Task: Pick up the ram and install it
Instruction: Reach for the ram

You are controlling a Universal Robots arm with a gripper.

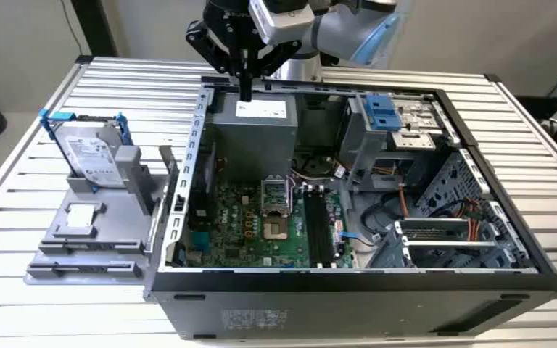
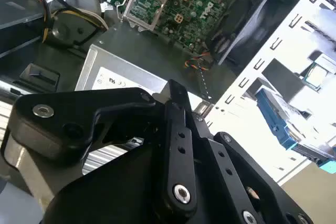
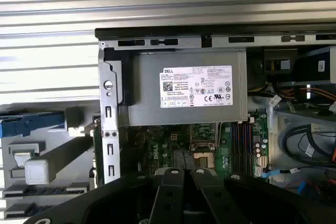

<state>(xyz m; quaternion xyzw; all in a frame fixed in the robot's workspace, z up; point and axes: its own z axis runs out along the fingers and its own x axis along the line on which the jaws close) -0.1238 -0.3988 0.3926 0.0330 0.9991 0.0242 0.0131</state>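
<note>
Black jaws of the gripper (image 1: 246,74) stand closed, pinching nothing, their dark fingertips pointing down over the power supply (image 1: 252,138) by the back rim of the case (image 1: 356,304), open air around them. Inside the open-topped case lie the green motherboard (image 1: 249,228) and its long black slots (image 1: 318,228), unobstructed from above. Beyond its wall, at the exterior view's left, a grey fixture (image 1: 75,257) holds the hard drive (image 1: 95,156) upright.

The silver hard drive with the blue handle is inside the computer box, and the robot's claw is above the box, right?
No: in the exterior view the hard drive stands outside the computer box, on the grey holder at the exterior view's left. The gripper is above the box.
</note>
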